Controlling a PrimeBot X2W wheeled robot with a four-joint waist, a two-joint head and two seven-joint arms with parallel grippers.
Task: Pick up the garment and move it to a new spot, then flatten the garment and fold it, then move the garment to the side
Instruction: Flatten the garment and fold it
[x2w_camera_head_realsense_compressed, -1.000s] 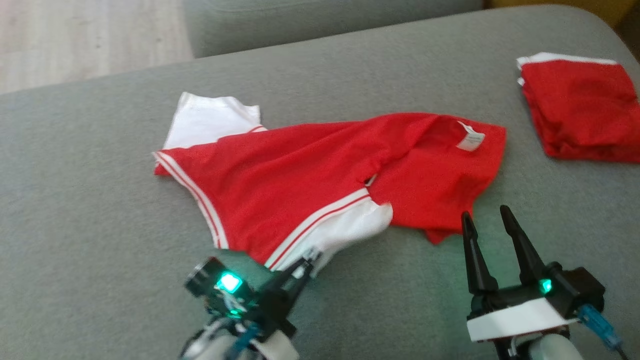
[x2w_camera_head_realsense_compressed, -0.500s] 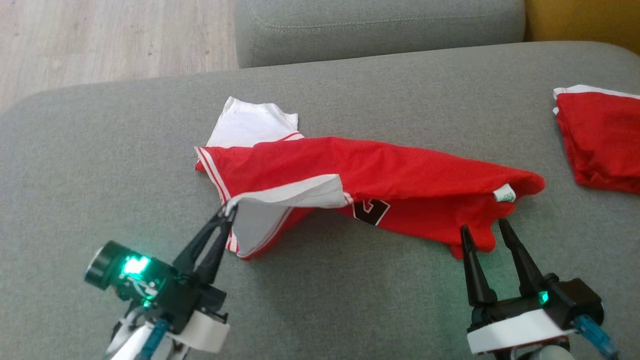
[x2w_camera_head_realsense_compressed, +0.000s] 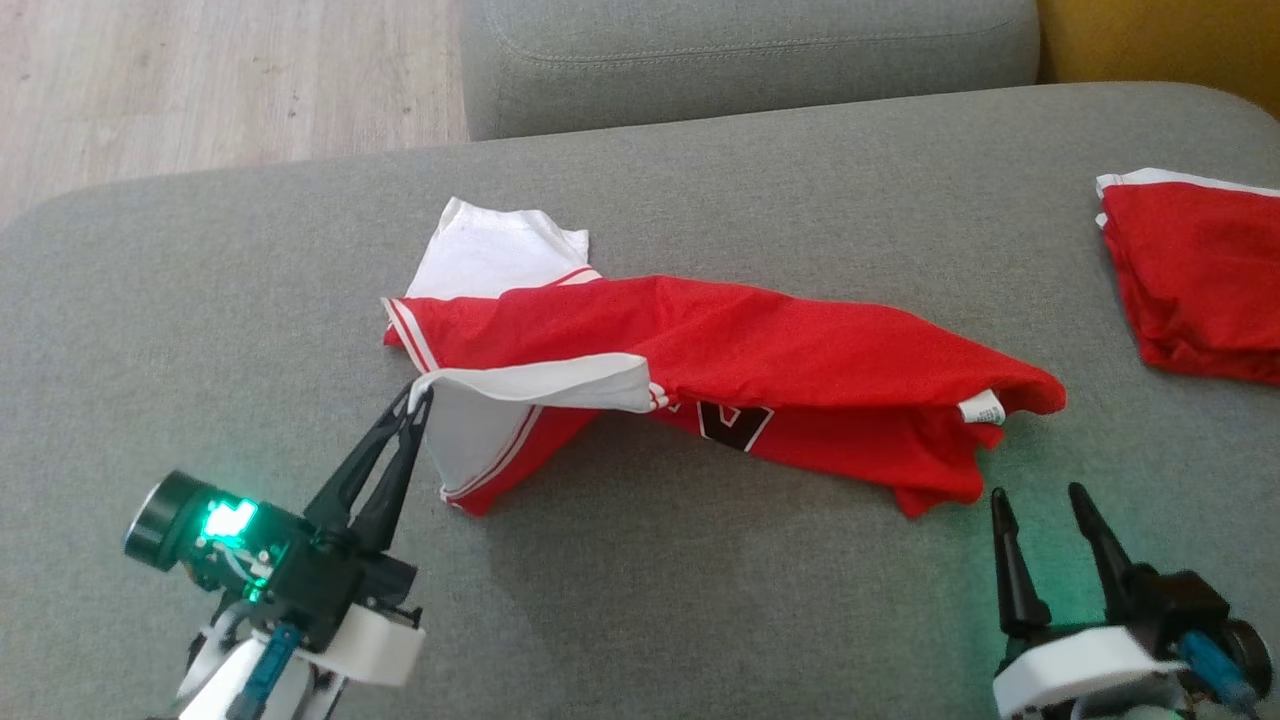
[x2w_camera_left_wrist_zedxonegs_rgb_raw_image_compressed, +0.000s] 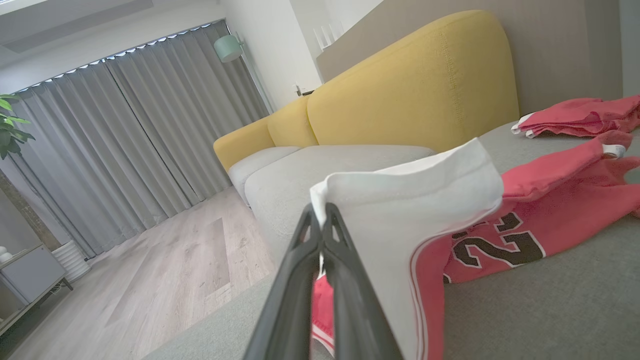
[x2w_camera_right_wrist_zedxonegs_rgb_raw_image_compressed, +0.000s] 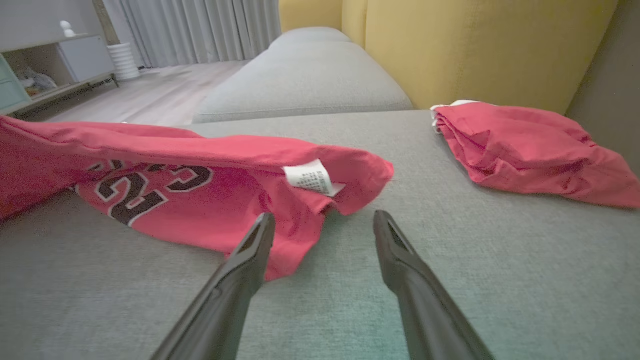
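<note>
Your left gripper (x2w_camera_head_realsense_compressed: 418, 395) is clamped on the garment's (x2w_camera_head_realsense_compressed: 800, 350) white corner, lifting it clear of the sofa seat (x2w_camera_head_realsense_compressed: 700, 600).
You hold that corner high, likely so the red body trails rightward from your fingers for spreading. Your right gripper (x2w_camera_head_realsense_compressed: 1037, 495) hangs agape just short of the cloth. The number print (x2w_camera_head_realsense_compressed: 735, 425) is half tucked under.

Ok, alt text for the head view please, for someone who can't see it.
The left gripper pinches the white sleeve of a red shirt, holding it up off a grey sofa cushion; the rest lies rumpled. The right gripper hovers open by the shirt's other end. A folded red garment lies at the far right.
</note>
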